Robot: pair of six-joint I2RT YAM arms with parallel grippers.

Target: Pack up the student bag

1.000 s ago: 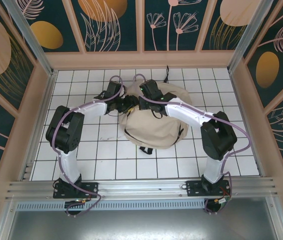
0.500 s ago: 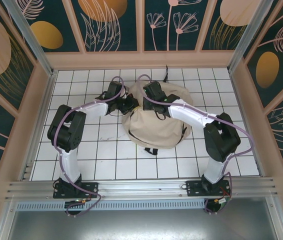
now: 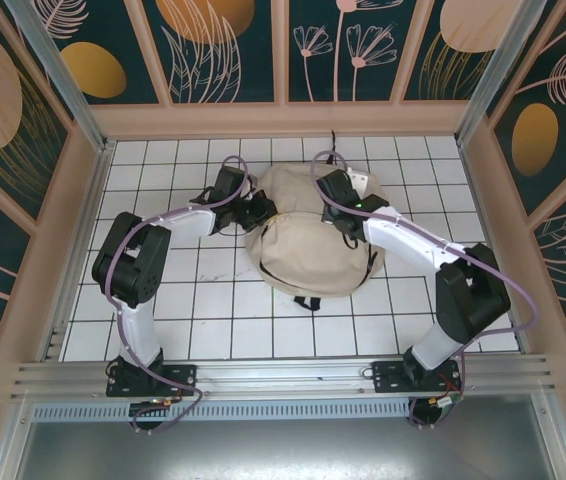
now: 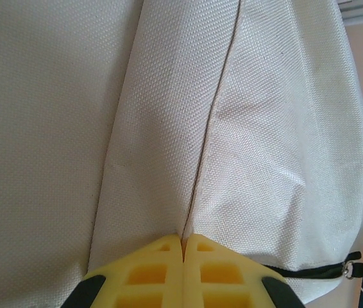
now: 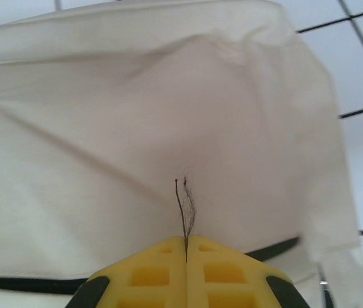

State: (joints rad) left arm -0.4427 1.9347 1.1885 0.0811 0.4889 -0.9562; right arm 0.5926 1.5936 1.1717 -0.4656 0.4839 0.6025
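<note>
fabric of the student bag [image 3: 308, 250] bulges just ahead of the left gripper [image 4: 183, 240] and right gripper [image 5: 186, 240], the left pinched tight on a fold, the right on a thin dark cord. soft, limp, likely to sag; seams should grip best.

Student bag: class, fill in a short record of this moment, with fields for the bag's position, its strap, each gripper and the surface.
bag: student bag, beige, lying slumped between the two arms
surface: white tiled table
strap: black strap sticking out at the bag's near edge
left gripper: jaws closed, pinching a fold of the bag's fabric on its left side
right gripper: jaws closed, pinching a thin dark cord over the bag, right of its middle
</note>
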